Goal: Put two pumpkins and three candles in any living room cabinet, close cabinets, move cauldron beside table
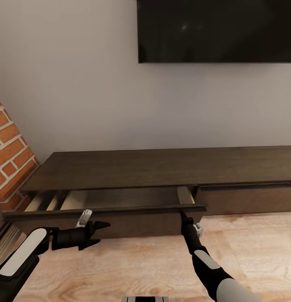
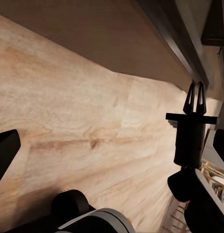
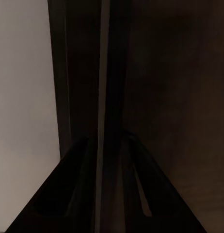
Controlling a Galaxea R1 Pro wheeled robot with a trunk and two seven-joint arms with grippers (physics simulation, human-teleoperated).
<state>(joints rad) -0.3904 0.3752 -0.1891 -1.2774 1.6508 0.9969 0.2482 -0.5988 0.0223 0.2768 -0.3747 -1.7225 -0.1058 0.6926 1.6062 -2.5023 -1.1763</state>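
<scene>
**Our right gripper at the lip of an open cabinet drawer**

We faced the cabinet (image 1: 162,167), a long, low, dark-brown wooden unit. Its left drawer (image 1: 105,209) stood pulled out, pale beige lining showing, so closing remained; we saw no pumpkins, candles or cauldron. Our right gripper (image 1: 184,214) met the drawer's front edge, its jaws nearly together astride that thin edge. Our left gripper (image 1: 99,235) hung before the drawer, jaws spread, holding nothing, above grainy light wooden floor (image 1: 141,264).
</scene>
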